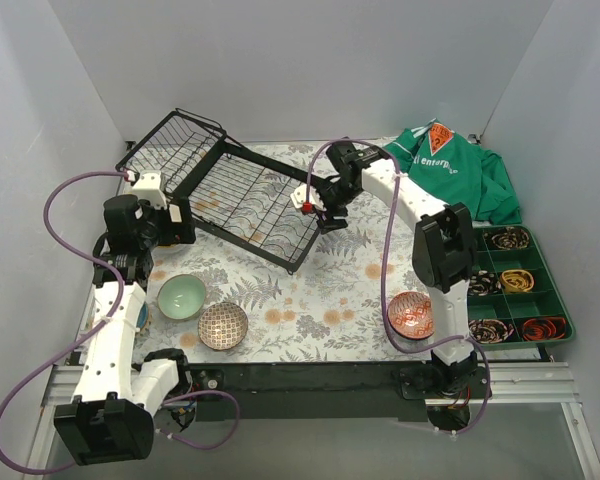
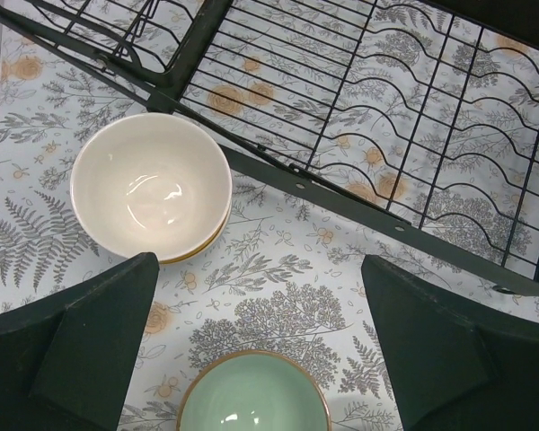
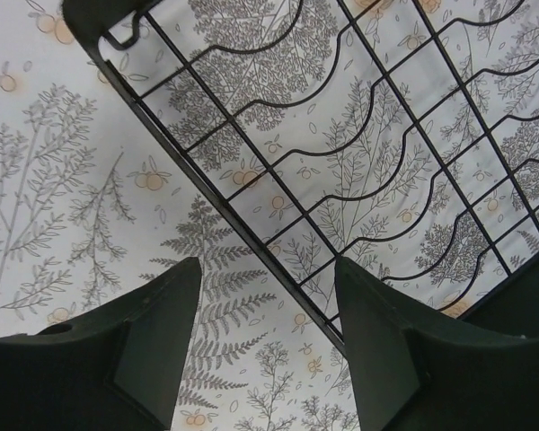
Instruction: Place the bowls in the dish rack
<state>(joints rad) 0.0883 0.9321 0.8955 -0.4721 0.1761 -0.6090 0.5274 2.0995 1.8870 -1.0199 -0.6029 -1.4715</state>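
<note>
The black wire dish rack [image 1: 235, 195] lies at an angle on the floral mat, with no bowl in it. A mint green bowl [image 1: 181, 296], a brown patterned bowl [image 1: 223, 325] and a red patterned bowl [image 1: 411, 314] sit on the mat. My left gripper [image 2: 260, 269] hangs open over the mat between a cream bowl [image 2: 151, 184] and the mint bowl [image 2: 253, 395]. It holds nothing. My right gripper [image 3: 268, 269] is open, its fingers standing either side of the rack's rim bar [image 3: 251, 242], apart from it.
A green garment [image 1: 455, 170] lies at the back right. A green compartment tray [image 1: 553, 300] with coiled bands stands along the right edge. Grey walls close in on three sides. The right arm [image 1: 440, 250] stands beside the red bowl.
</note>
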